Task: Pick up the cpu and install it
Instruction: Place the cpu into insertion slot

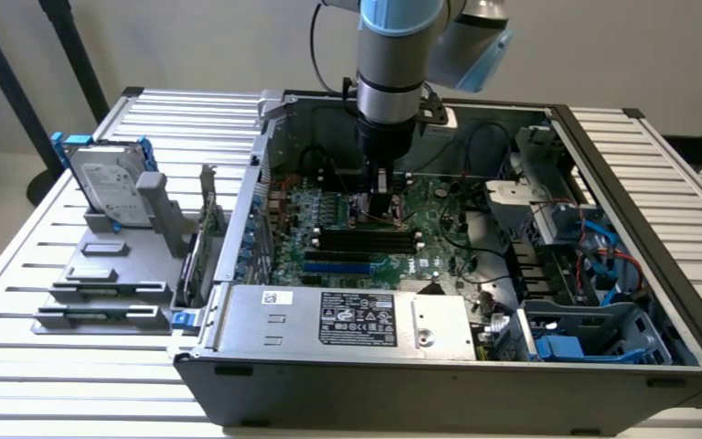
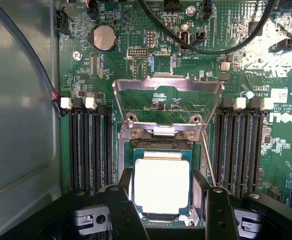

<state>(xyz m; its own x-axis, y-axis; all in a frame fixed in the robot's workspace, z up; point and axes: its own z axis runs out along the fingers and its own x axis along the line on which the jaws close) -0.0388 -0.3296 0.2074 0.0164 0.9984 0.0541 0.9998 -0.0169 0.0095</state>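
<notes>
At the socket (image 2: pixel 161 145), cpu (image 2: pixel 162 185) in gripper (image 2: pixel 163 197)

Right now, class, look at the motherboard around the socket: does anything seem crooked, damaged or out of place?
Nothing stands out. The cpu lies square in its socket, edges in line with it. The metal load plate stands raised open, which suits an install underway rather than a fault. No damage shows on the motherboard.

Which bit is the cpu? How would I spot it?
Look inside the open computer case at the green motherboard. In its middle, between two banks of long black slots, sits a socket with its metal flap open. The cpu is the flat, shiny silver square there, the only plain bright thing among them.
</notes>
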